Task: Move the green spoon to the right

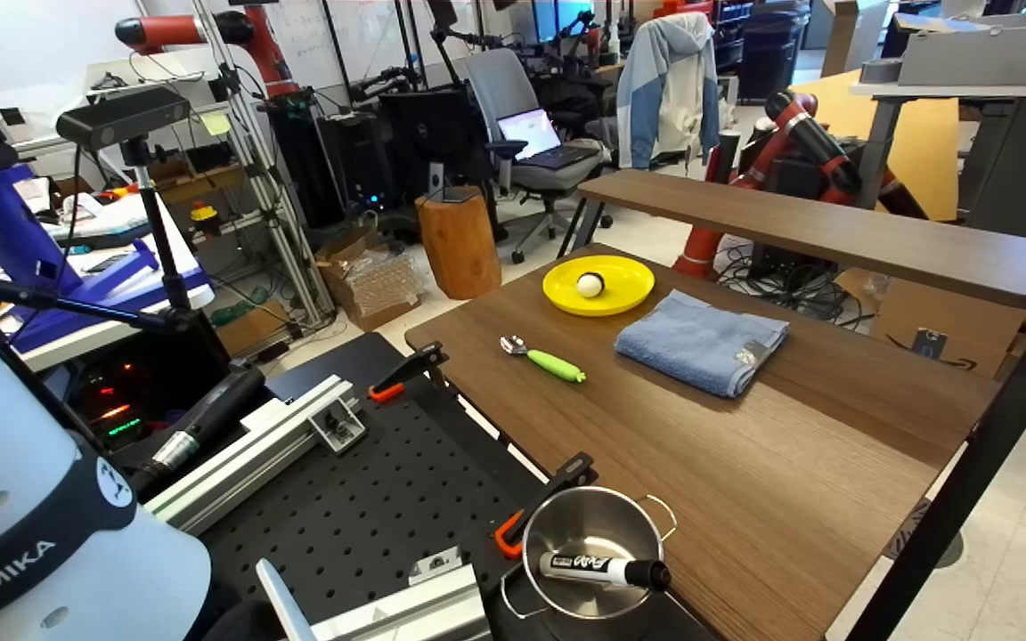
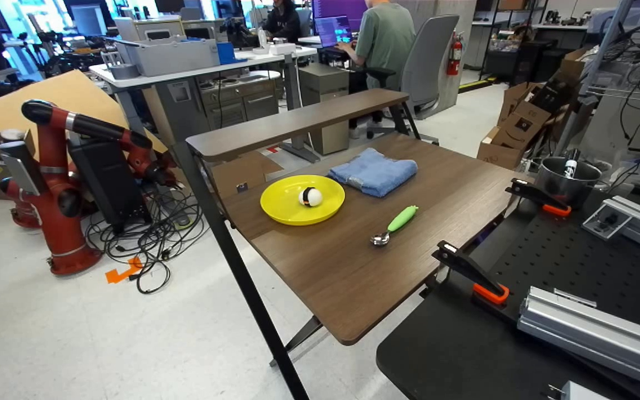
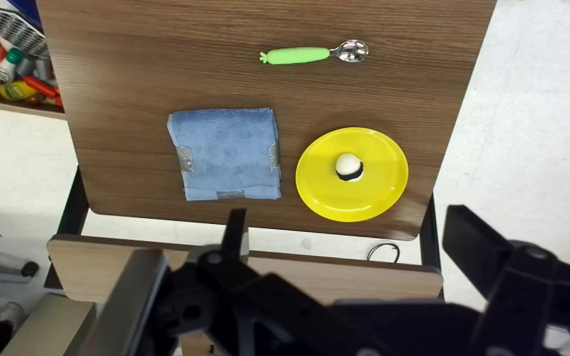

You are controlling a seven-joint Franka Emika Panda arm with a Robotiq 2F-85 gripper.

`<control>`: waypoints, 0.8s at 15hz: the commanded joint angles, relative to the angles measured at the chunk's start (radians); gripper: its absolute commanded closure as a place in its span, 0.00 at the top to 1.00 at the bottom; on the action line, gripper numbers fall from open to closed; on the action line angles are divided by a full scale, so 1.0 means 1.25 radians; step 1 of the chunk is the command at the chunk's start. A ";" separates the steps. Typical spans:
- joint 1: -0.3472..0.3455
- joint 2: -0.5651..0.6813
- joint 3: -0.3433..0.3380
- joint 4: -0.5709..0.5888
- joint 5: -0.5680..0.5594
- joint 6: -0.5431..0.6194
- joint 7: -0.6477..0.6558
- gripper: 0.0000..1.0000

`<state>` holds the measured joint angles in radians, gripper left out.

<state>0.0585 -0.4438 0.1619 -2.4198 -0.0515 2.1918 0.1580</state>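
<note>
The green spoon has a lime-green handle and a shiny metal bowl. It lies flat on the brown table in both exterior views, near the folded blue cloth and the yellow plate. In the wrist view the spoon lies at the top, handle end to the left and metal bowl to the right. My gripper is open and empty, its fingers wide apart at the bottom of the wrist view. It is high above the table and apart from the spoon. The gripper is out of both exterior views.
A white ball with a black band sits on the yellow plate. A raised wooden shelf spans the table's far side. A metal pot holding a black-and-white marker stands by the table edge. Black clamps grip that edge.
</note>
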 commanded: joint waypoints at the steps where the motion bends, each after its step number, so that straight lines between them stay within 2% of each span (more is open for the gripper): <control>1: -0.018 0.100 -0.037 0.023 -0.006 0.072 -0.026 1.00; 6: -0.042 0.269 -0.091 0.082 0.015 0.167 -0.037 1.00; 8: -0.049 0.338 -0.103 0.126 0.020 0.169 -0.006 1.00; 9: -0.044 0.288 -0.103 0.080 0.004 0.165 -0.025 1.00; 12: -0.044 0.344 -0.110 0.122 0.005 0.167 -0.015 1.00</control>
<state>-0.0016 -0.0135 0.0299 -2.2684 -0.0458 2.4038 0.1401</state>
